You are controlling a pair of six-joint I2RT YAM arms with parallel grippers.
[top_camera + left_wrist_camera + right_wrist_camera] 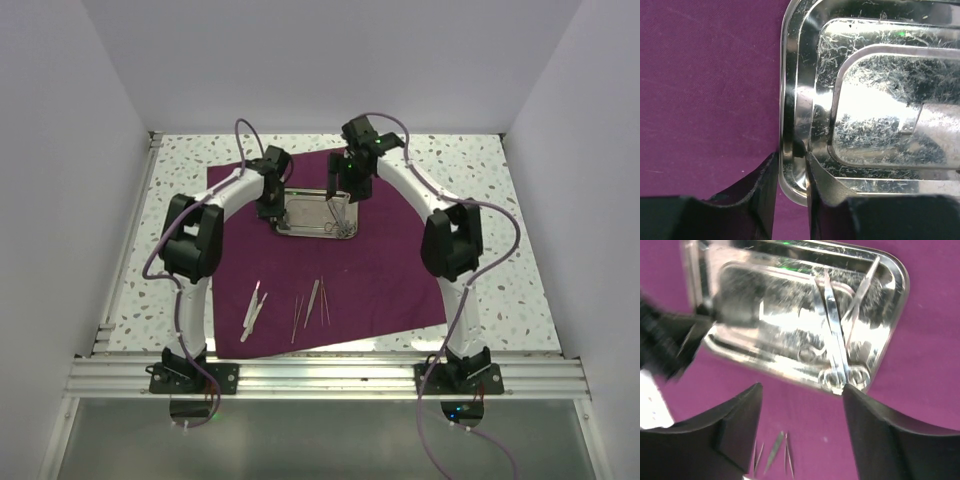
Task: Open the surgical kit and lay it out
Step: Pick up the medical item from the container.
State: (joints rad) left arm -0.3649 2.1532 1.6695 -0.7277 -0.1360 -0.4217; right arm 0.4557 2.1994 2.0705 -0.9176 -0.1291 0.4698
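The plum cloth [380,270] lies spread flat, with the steel tray [305,212] on its far half. Ring-handled scissors [835,330] and a second thin instrument [860,295] lie inside the tray [900,285]. Tweezers [255,310] and thin probes [310,305] rest on the cloth nearer the arms. My left gripper [792,165] stands narrowly open astride the tray's left rim [790,125], one finger outside and one inside. My right gripper [802,387] hangs wide open well above the tray; its right fingertip [852,395] is well above the scissors, nothing held.
The cloth [705,90] sits on a speckled tabletop [510,290] enclosed by white walls. An aluminium rail [330,375] runs along the near edge between the two arm bases. Both arms arch over the cloth's sides toward the tray.
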